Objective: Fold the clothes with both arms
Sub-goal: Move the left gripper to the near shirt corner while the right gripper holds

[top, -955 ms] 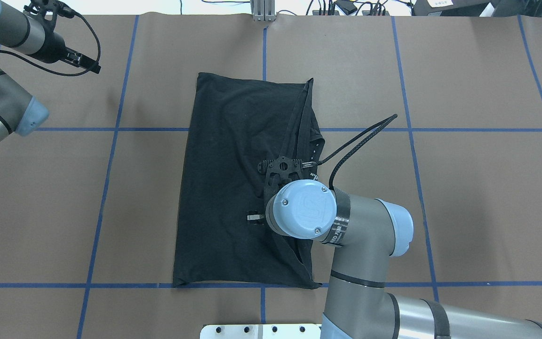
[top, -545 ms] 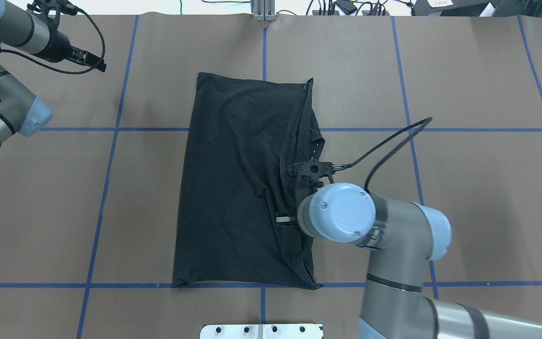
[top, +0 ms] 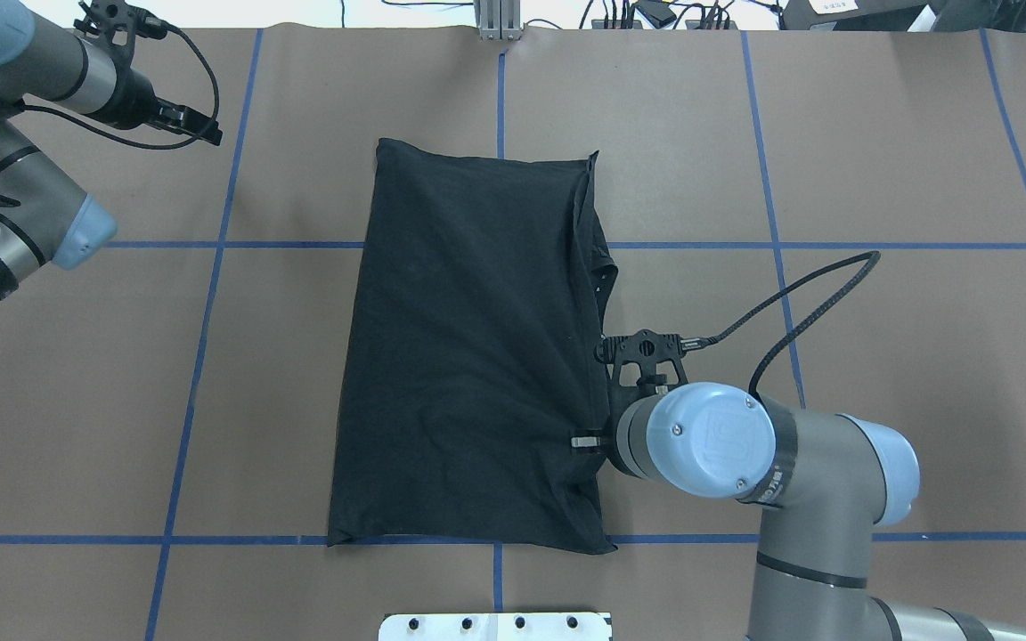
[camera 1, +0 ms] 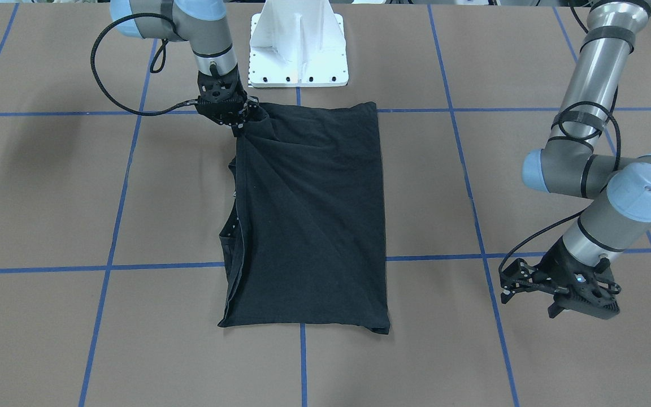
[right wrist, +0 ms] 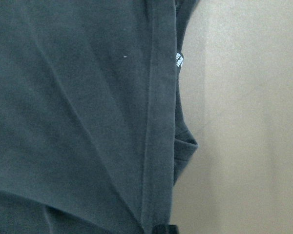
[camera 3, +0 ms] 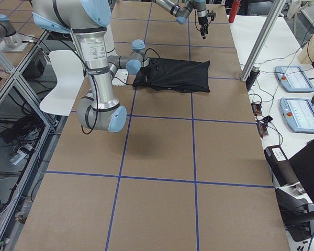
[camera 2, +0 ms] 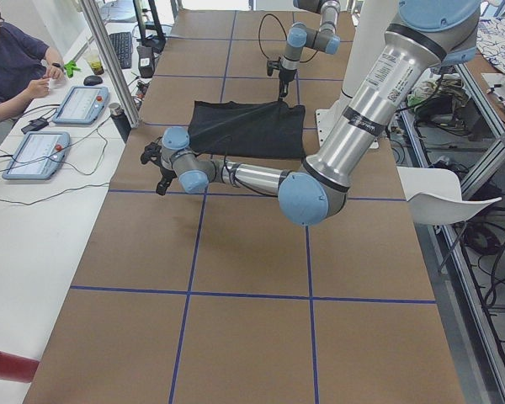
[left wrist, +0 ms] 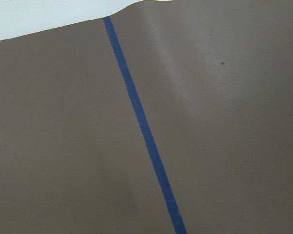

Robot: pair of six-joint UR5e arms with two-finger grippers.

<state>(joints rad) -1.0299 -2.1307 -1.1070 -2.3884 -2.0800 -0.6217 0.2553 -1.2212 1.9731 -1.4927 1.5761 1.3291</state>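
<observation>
The shirt [top: 468, 356] lies flat at the middle of the table [top: 878, 133], folded into a long black rectangle with its short ends toward the robot and the far side. The right gripper [camera 1: 241, 125] sits at the shirt's right long edge, near the corner closest to the robot, and is clenched on the cloth there. In the front view the fabric is drawn up into it, and creases fan out from the pinch across the near half of the shirt. The right wrist view shows a hem running straight down to the fingertips [right wrist: 163, 229] at the bottom of the picture, with a small white print [right wrist: 179, 59] on a layer beside it and bare table to the side. Further along the same edge, loose layers [top: 600, 267] poke out a little past the fold. The left gripper [top: 203, 132] hangs over bare table at the far left, well apart from the shirt, beside a blue tape line [left wrist: 141, 126]; whether its jaws are parted or closed I cannot tell
</observation>
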